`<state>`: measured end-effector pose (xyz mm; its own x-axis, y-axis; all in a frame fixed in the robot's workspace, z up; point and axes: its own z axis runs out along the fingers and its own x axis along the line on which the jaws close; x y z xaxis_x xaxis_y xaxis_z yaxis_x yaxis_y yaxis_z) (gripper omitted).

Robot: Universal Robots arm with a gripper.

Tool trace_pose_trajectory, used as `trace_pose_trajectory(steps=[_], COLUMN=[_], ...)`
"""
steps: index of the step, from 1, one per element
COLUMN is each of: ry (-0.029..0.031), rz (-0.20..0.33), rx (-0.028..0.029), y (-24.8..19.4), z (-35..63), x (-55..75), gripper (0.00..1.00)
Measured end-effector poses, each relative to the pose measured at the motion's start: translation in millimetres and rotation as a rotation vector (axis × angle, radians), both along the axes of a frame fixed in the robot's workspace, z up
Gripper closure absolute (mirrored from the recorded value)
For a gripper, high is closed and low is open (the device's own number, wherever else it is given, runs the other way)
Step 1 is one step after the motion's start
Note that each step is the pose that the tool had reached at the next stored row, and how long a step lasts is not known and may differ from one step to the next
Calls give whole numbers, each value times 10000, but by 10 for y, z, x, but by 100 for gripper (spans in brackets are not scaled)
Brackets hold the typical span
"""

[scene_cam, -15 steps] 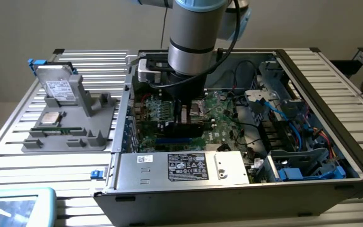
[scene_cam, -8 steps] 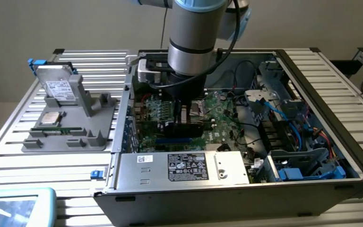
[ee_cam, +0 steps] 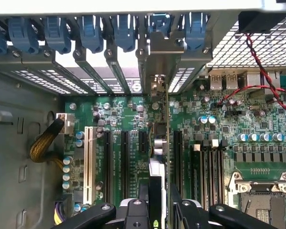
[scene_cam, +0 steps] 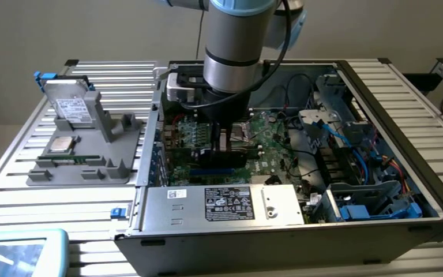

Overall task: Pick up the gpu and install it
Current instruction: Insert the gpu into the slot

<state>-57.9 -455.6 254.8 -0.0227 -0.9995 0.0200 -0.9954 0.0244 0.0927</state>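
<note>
Fingers: the fingers (ee_cam: 135, 214) are gripping the gpu (ee_cam: 157, 160), one pressing on each flat face
Gpu: it is standing on edge just over the motherboard (ee_cam: 128, 114), running in line with the long black slots (ee_cam: 125, 162) and sitting between two of them; whether its lower edge is touching a slot I cannot tell
Bracket: the silver end bracket (ee_cam: 155, 83) is pointing at the motherboard's rear edge, close to the row of openings under the blue clips (ee_cam: 90, 31)
Arm: the arm (scene_cam: 233, 52) is reaching straight down into the open computer case (scene_cam: 375, 231), over the middle of the motherboard
Progress: the card is looking picked up and brought over the motherboard, but seating is not showing as done
Handling: I am judging the card light and stiff yet fragile, since a twist could be straining the thin board, and the contact edge is wanting no touch
Where to hold: the two flat faces near the edge farthest from the motherboard are looking safest, clear of the contacts and bracket
Risk: a tilted card could be catching on the slot's side
Aside: well apart from the motherboard, outside the case, a grey holder (scene_cam: 90, 167) on the desk (scene_cam: 21, 190) is carrying a hard drive (scene_cam: 74, 109) and a memory stick (scene_cam: 67, 156)
</note>
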Motion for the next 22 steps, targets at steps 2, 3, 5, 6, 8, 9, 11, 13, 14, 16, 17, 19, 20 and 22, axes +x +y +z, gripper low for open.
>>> trace_pose_trajectory(steps=[2, 3, 5, 6, 8, 9, 11, 13, 14, 16, 17, 19, 20, 22], ry=[0, 1, 1, 0, 0, 0, 0, 5, 6, 5, 4, 5, 6, 6], rz=[2, 1, 0, 0, 0, 1, 6, 6, 6, 11, 17, 28, 33, 41], rx=[0, 0, -2, 2, 21, 35, 58, 57, 56, 62, 70, 73, 71, 71], y=[4, 7, 8, 8, 9, 10, 9, 9, 9, 8, 4, 3, 3, 3], z=[-3, -3, -5, -7, -11, -12, -16, -17, -18, -22, -23, -25, -24, -25], x=[1, 0, 0, 0, -1, -1, 0, 0, -1, 0, 0, 0, 0, 0], gripper=[73, 73, 73, 73, 73, 73, 73, 73, 73, 73, 73, 73, 73, 73])
